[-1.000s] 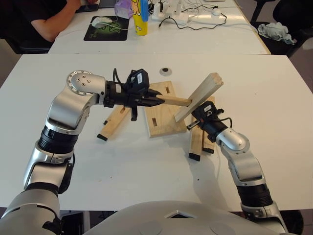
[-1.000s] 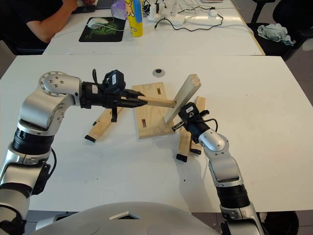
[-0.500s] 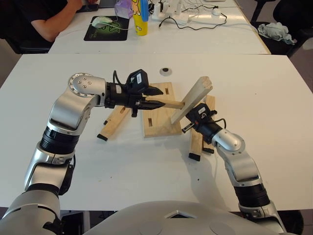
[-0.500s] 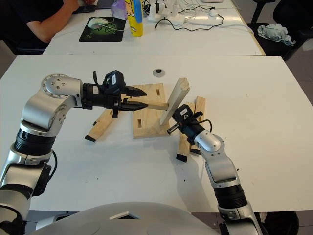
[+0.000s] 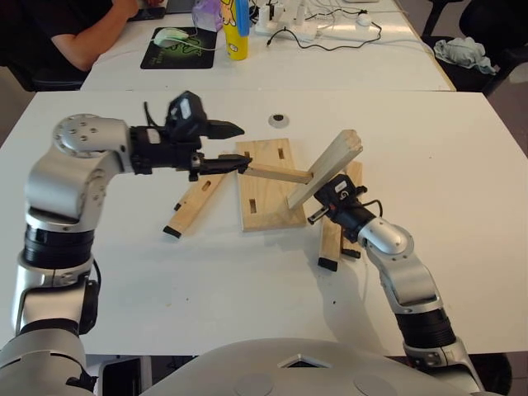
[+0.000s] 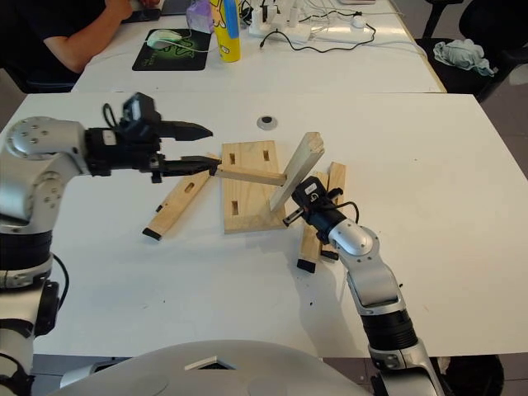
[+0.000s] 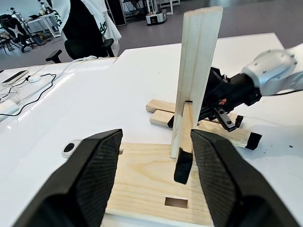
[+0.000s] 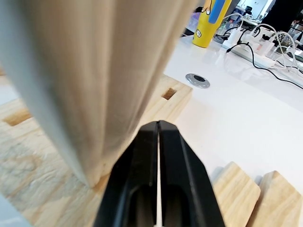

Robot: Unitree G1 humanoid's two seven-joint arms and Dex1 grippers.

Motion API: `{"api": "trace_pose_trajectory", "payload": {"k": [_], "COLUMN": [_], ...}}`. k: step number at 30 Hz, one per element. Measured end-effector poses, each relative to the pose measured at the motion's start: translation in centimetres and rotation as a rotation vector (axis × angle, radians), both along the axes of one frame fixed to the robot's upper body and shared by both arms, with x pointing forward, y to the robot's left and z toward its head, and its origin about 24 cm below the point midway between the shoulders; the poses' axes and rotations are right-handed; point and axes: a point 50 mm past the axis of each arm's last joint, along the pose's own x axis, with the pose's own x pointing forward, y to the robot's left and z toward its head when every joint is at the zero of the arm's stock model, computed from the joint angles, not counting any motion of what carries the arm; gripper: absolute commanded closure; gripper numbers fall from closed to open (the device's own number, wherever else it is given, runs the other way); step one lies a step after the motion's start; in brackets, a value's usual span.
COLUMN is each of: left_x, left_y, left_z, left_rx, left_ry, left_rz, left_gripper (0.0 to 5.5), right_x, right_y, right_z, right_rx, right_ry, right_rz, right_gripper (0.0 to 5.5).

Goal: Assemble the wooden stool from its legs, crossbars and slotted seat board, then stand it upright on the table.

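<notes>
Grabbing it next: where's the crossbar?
Head views, table centre: the crossbar juts from the tilted leg toward the robot's left, above the seat board.

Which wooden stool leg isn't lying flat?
The pale wooden leg tilted up over the slotted seat board, by the right gripper, a crossbar sticking from it. The other three lie flat: one left of the board, two right.
</notes>
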Motion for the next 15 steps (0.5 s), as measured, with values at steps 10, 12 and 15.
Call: {"api": "trace_pose_trajectory", "payload": {"k": [10,12,15], "left_x": [-6.1,-6.8,-7.9], "left_y": [5.9,5.2,2.5], "left_z": [-8.3,-9.0,-9.7], "left_rx": [0.273,0.263,0.162], "left_ry": [0.397,0.393,0.372], "left_rz": [0.118,0.107,0.077], "left_gripper": [2.82,2.82,2.82], "right_x": [-0.2,0.2,0.3], "right_y": [-1.8,-3.4,-5.2], "right_z": [-1.0,-0.7,0.4], "right_rx": [-0.017,-0.014,0.050], "right_ry": [0.066,0.057,0.031], "right_rz": [-0.124,-0.191,-0.230], "right_gripper": [5.50,5.50,5.50]}}
